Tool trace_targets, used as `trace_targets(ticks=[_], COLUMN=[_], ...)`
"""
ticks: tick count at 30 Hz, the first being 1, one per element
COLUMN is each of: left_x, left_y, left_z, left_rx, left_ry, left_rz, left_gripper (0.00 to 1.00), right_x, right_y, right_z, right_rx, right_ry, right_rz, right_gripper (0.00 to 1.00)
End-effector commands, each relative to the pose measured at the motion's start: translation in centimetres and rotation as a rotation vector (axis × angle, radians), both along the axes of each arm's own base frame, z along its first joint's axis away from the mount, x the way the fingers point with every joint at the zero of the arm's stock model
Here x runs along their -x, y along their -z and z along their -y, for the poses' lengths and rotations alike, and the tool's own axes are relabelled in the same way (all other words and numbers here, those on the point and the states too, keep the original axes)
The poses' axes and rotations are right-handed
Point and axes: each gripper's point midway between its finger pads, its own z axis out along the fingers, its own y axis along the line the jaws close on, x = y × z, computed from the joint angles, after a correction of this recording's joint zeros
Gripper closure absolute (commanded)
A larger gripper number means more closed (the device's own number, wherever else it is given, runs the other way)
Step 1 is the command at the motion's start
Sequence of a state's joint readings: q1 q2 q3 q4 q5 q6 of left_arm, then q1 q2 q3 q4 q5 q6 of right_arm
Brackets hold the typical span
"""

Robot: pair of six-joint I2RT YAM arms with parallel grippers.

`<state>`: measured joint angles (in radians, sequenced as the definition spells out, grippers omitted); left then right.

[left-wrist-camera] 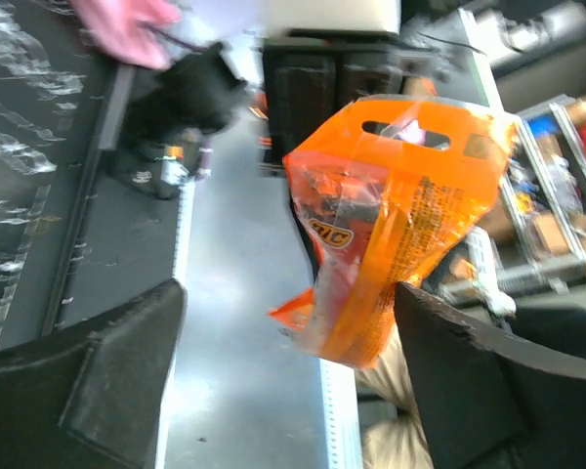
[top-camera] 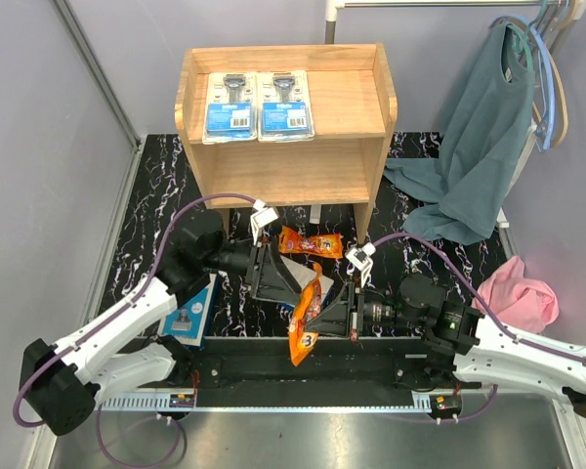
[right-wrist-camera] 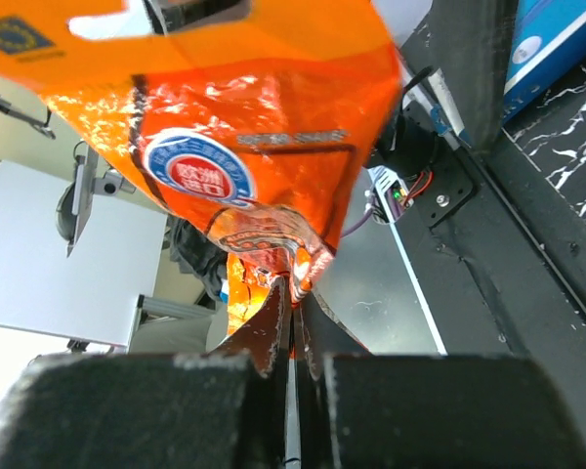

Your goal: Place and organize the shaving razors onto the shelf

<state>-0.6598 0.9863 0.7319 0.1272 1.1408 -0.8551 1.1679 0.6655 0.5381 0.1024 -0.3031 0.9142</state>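
Right jaws were pinched tight on an edge of one orange packet (right-wrist-camera: pixel 264 147), lifted off the worktop (top-camera: pixel 439 264). Left jaws were spread wide beside it. Two blisters (top-camera: pixel 230 107) sat top-left on the shelf (top-camera: pixel 383 78), with open room to their right.

Orange packet (top-camera: pixel 306 318), black white-veined table (top-camera: pixel 151 195)

Your shelf (top-camera: pixel 283 171) stands at the far middle of the bench (top-camera: pixel 439 256). On its top tier, the left blister pack (top-camera: pixel 230 107) lies just beside the right blister pack (top-camera: pixel 286 106). Before the shelf lies one packet (top-camera: pixel 311 242), with a second packet (top-camera: pixel 306 318) nearer you and a flat box (top-camera: pixel 193 311) to its left.
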Motion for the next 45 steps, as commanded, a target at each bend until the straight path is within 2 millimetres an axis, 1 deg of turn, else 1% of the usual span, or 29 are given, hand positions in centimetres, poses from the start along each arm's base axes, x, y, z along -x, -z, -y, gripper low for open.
trace_targets(ticks=[1,3,4,6,7,8,9,10,12,14,15,16,19,26,27,29,30,31,32,34,35,37,38,39,40,41,43,44,45], left_x=[-2.5,-3.7,-5.1,-6.4,-7.7,-8.1,-7.9,-8.7,-8.4,-9.0,-8.9,-8.9,-8.5,-8.0,-7.9,-7.8,-7.7,-7.7,-7.6,-7.5,-7.5,-7.5,-7.6,-7.5,-7.6,-7.5,-7.6,-7.7,-7.7], left_y=[0.9,2.0,3.6,5.0,7.0,7.7,8.3,9.2,9.9,10.4,10.4,10.7,10.5,11.6,11.9,12.4,12.6,12.7,13.0,13.3,13.4,13.3,13.3,13.3,13.3,13.4,13.4,13.5,13.5], left_z=[-0.4,-1.0,-1.9,-3.4,-5.2,-6.2,-7.3,-8.6,-10.5,-12.7,-13.5,-15.0,-16.6,-17.1,-17.1,-17.1,-17.1,-17.1,-17.1,-17.1,-17.1,-17.1,-17.2,-17.2,-17.3,-17.3,-17.3,-17.4,-17.4], left_rx=[-0.118,-0.192,-0.297,-0.400,-0.519,-0.570,-0.613,-0.667,-0.719,-0.780,-0.790,-0.840,-0.860,-0.905,-0.912,-0.925,-0.933,-0.936,-0.943,-0.948,-0.949,-0.950,-0.951,-0.952,-0.954,-0.958,-0.961,-0.963,-0.966], left_ry=[-0.194,-0.282,-0.394,-0.513,-0.636,-0.693,-0.734,-0.813,-0.893,-1.002,-1.049,-1.103,-1.167,-1.156,-1.151,-1.142,-1.138,-1.135,-1.128,-1.125,-1.119,-1.118,-1.122,-1.121,-1.125,-1.123,-1.127,-1.131,-1.131], left_rz=[0.103,0.124,0.106,0.109,0.095,0.088,0.076,0.081,0.060,0.072,0.061,0.067,0.071,0.058,0.053,0.050,0.048,0.049,0.046,0.042,0.041,0.048,0.050,0.053,0.051,0.053,0.055,0.055,0.055], left_gripper=[0.06,0.05,0.05,0.04,0.04,0.04,0.04,0.04,0.04,0.03,0.03,0.03,0.02,0.02,0.02,0.02,0.02,0.02,0.01,0.01,0.01,0.01,0.02,0.01,0.01,0.01,0.01,0.01,0.01], right_x=[-0.6,-0.8,-0.9,-1.2,-1.2,-1.4,-1.4,-1.5,-1.6,-1.8,-1.8,-1.9,-2.1,-2.7,-3.0,-3.4,-3.8,-3.9,-4.3,-4.7,-5.3,-5.7,-6.5,-6.9,-7.2,-8.2,-9.1,-9.9,-11.2], right_y=[-1.1,-0.9,-0.8,-0.3,-0.4,-0.3,-0.1,-0.2,0.1,-0.1,0.7,0.7,0.7,0.2,-0.8,-1.1,-2.9,-3.1,-5.2,-6.3,-8.3,-9.2,-11.2,-12.0,-12.1,-14.1,-15.2,-17.0,-17.7], right_z=[-0.1,-0.1,-0.2,-0.1,-0.1,-0.1,-0.1,-0.1,-0.1,-0.2,-0.1,-0.2,-0.3,-0.5,-0.8,-0.8,-1.3,-1.4,-2.2,-2.5,-3.4,-3.8,-4.5,-4.7,-4.7,-5.2,-5.2,-5.5,-5.1], right_rx=[-0.019,-0.007,-0.001,0.025,0.028,0.033,0.044,0.044,0.057,0.054,0.089,0.092,0.104,0.152,0.146,0.190,0.184,0.213,0.205,0.245,0.237,0.274,0.261,0.264,0.291,0.274,0.289,0.269,0.267], right_ry=[0.038,0.049,0.051,0.071,0.074,0.083,0.086,0.087,0.095,0.106,0.108,0.109,0.120,0.143,0.147,0.163,0.168,0.167,0.167,0.162,0.161,0.159,0.165,0.171,0.168,0.185,0.193,0.201,0.228], right_rz=[0.002,-0.005,-0.006,-0.014,-0.015,-0.016,-0.020,-0.020,-0.026,-0.026,-0.038,-0.039,-0.038,-0.031,-0.022,-0.006,0.027,0.032,0.053,0.093,0.129,0.147,0.178,0.191,0.193,0.220,0.228,0.251,0.253], right_gripper=[1.00,1.00,1.00,1.00,1.00,1.00,1.00,1.00,1.00,1.00,1.00,1.00,1.00,1.00,1.00,1.00,1.00,1.00,1.00,1.00,1.00,1.00,1.00,1.00,1.00,1.00,1.00,1.00,1.00])
